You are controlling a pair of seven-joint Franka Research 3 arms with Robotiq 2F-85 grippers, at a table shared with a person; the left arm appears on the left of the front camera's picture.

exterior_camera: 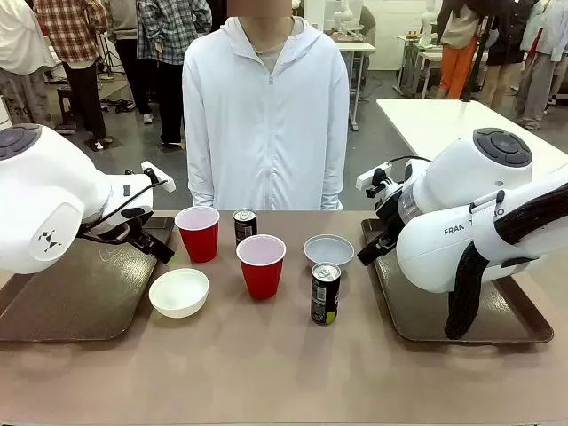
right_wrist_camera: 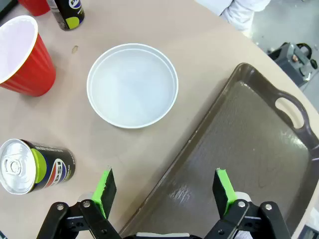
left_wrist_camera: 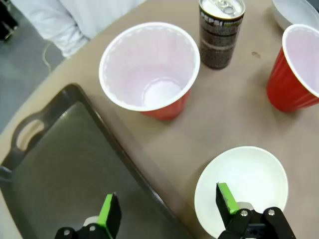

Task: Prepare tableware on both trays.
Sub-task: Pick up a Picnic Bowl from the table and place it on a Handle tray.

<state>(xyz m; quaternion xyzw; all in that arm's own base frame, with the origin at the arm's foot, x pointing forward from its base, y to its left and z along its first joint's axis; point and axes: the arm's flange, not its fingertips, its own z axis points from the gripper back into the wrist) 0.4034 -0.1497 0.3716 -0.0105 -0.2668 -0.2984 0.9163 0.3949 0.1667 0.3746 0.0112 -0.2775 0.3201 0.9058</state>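
Two dark brown rectangular plastic trays lie on a tan surface (exterior_camera: 266, 382): the left tray (exterior_camera: 62, 306) at its left end, the right tray (exterior_camera: 413, 315) at its right. Between them, at the back, a far red plastic cup (exterior_camera: 197, 232) stands just left of a far small dark can (exterior_camera: 245, 225). A white bowl (exterior_camera: 178, 292) sits before that cup, beside the left tray. A near red plastic cup (exterior_camera: 261, 264) stands mid-surface, a pale grey-blue bowl (exterior_camera: 329, 249) to its right, a near small dark can (exterior_camera: 325, 294) before that bowl.

Grey floor (exterior_camera: 133, 158) beyond, a white table (exterior_camera: 448, 122) right, people (exterior_camera: 64, 35) standing.
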